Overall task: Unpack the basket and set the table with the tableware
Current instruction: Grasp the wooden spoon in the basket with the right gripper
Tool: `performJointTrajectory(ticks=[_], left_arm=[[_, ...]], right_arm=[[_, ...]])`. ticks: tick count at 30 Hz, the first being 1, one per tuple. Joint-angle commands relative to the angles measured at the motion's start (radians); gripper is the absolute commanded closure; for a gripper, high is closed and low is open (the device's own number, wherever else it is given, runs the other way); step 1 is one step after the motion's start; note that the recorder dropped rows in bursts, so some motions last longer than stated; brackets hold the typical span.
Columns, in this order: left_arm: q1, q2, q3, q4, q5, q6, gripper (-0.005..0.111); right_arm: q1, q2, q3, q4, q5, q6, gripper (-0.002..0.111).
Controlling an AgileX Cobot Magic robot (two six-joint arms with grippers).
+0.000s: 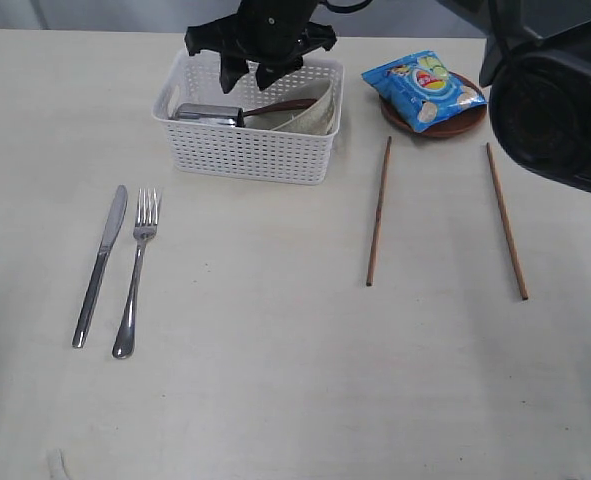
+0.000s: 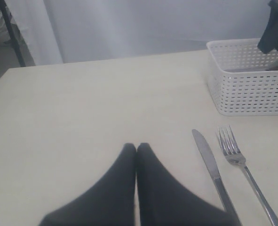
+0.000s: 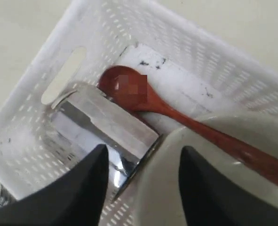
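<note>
Exterior view, upper middle: my right gripper [image 1: 251,76] hangs spread over the white perforated plastic basket [image 1: 245,155], which holds the shiny steel cup [image 1: 205,113], dark red spoon [image 1: 277,106] and pale grey-white bowl [image 1: 315,114]; left gripper [image 2: 137,149] pressed together

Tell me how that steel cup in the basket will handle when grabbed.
The steel cup lies on its side, so it may roll when nudged. Its polished wall looks slippery, and it is probably light. It seems to touch the bowl, which might shift too.
</note>
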Motion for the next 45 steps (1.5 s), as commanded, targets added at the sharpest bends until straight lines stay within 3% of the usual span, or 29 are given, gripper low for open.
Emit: performJointTrajectory(ticks=[1, 16, 20, 23, 41, 42, 44, 45], left_arm=[[-0.006, -0.002, 0.002, 0.004, -0.001, -0.002, 0.107], [-0.006, -0.002, 0.002, 0.004, -0.001, -0.002, 0.107], [-0.006, -0.002, 0.002, 0.004, -0.001, -0.002, 0.107], [-0.006, -0.002, 0.002, 0.004, -0.001, -0.002, 0.107], [-0.006, -0.002, 0.002, 0.004, -0.001, -0.002, 0.107], [-0.006, -0.002, 0.002, 0.004, -0.001, -0.002, 0.107], [-0.006, -0.002, 0.002, 0.004, -0.001, -0.002, 0.107], [-0.006, -0.002, 0.002, 0.004, -0.001, -0.002, 0.107]], right_arm=[[-0.003, -0.007, -0.037, -0.053, 0.027, -0.219, 0.073], [-0.003, -0.011, -0.052, -0.177, 0.113, -0.594, 0.073], [-0.003, -0.009, -0.013, -0.171, 0.105, -0.690, 0.060], [-0.003, -0.009, 0.028, -0.184, 0.067, -0.709, 0.053], [-0.003, 0.081, 0.056, -0.248, -0.054, -0.711, 0.054], [-0.003, 0.087, 0.056, -0.259, -0.058, -0.704, 0.055], [-0.003, 0.089, 0.056, -0.289, -0.065, -0.681, 0.071], [-0.003, 0.089, 0.056, -0.299, -0.065, -0.679, 0.087]])
